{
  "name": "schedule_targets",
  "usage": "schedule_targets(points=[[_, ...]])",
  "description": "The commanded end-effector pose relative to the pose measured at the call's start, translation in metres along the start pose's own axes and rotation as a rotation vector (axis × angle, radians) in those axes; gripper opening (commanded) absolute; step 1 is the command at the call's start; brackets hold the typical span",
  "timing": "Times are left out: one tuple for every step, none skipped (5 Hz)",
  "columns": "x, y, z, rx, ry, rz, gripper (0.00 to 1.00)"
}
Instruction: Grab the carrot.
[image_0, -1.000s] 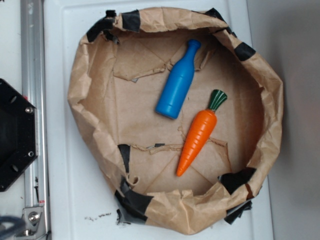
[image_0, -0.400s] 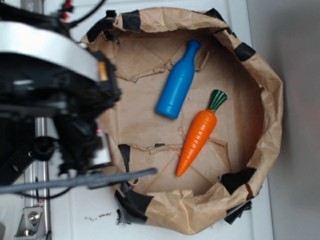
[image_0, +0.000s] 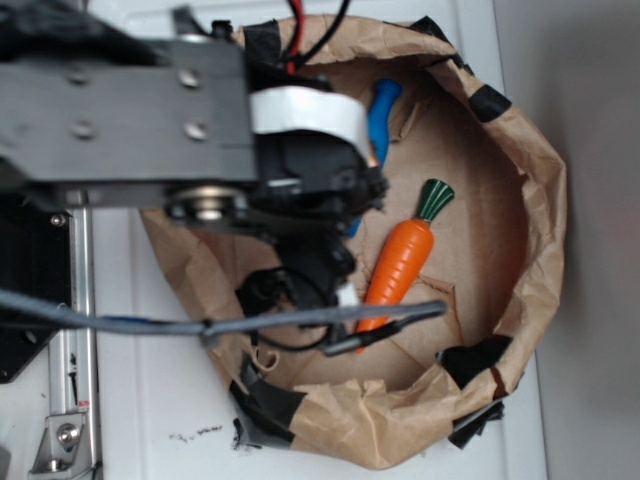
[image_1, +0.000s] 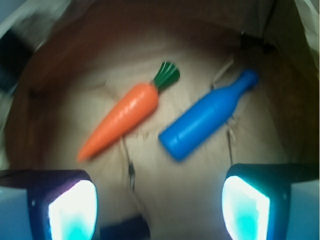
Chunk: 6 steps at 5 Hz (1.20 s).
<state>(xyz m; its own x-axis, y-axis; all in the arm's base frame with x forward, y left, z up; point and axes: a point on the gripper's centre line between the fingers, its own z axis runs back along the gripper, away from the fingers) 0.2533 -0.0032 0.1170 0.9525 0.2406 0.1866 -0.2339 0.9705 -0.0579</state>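
Crumpled brown paper basin (image_0: 520, 230) holds your orange ribbed toy carrot (image_1: 122, 120) at eleven o'clock of the released claw (image_1: 159, 202). Blue plastic bottle (image_1: 207, 120) lies just beside it at one o'clock; drift right and you likely pinch that instead.

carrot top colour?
Dark green, on the orange carrot; clearest in the wrist view, where the leafy top shows unobstructed.

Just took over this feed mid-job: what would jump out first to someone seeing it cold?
The orange carrot and the blue bottle lie side by side, apart, on the floor of a brown paper basin. In the exterior view the black arm covers the basin's left half and much of the bottle. The tool hangs open above both, holding nothing.
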Motion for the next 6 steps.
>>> schedule_targets(points=[[0.04,-0.027,-0.058,0.018,-0.017,0.115,1.0],[0.049,-0.028,-0.079,0.006,0.022,0.154,1.0],[0.047,-0.034,-0.083,-0.035,0.068,0.147,1.0],[0.029,-0.047,-0.079,-0.187,0.227,-0.02,0.9],[0.014,-0.055,-0.08,-0.202,0.241,-0.089,0.0],[0.014,-0.054,-0.079,-0.131,0.21,-0.123,0.0]])
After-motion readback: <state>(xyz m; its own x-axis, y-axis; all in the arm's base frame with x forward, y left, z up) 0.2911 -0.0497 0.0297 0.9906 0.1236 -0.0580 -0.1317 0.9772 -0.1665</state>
